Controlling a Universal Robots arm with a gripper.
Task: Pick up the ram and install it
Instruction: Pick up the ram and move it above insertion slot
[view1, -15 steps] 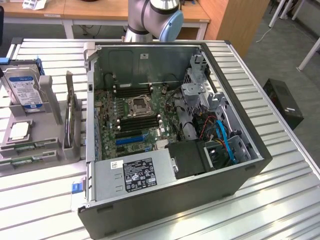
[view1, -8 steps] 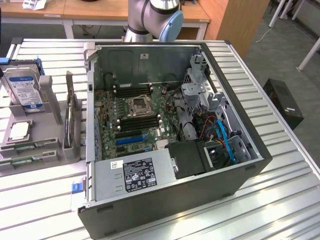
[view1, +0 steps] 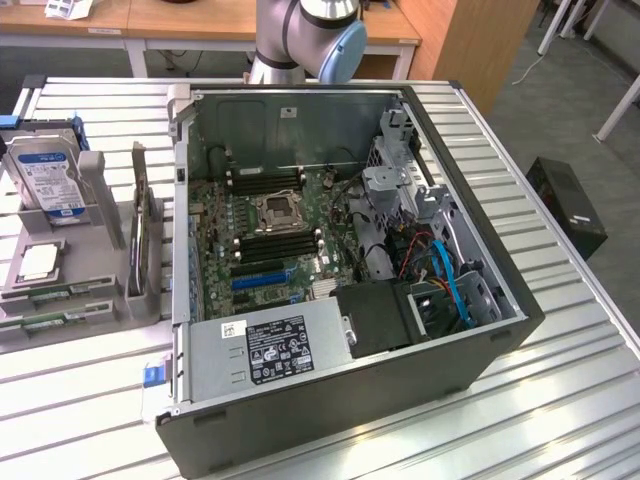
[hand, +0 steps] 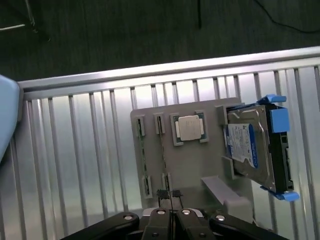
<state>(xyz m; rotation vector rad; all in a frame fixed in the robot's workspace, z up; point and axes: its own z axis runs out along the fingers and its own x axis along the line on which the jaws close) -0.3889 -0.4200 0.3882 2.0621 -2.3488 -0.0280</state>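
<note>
I judge this the approach step: nothing picked yet. At the table's (view1: 80, 400) edge on the exterior view's left sits the tray (view1: 105, 200), with the ram (view1: 45, 294) lying along its near side. My claw (hand: 170, 196) hovers over that tray, pinched fully shut and empty. Rightward, the case (view1: 330, 430) lies open, slots (view1: 275, 243) bare. A grab calls for jaws opened and squared across the stick's thin edge.
</note>
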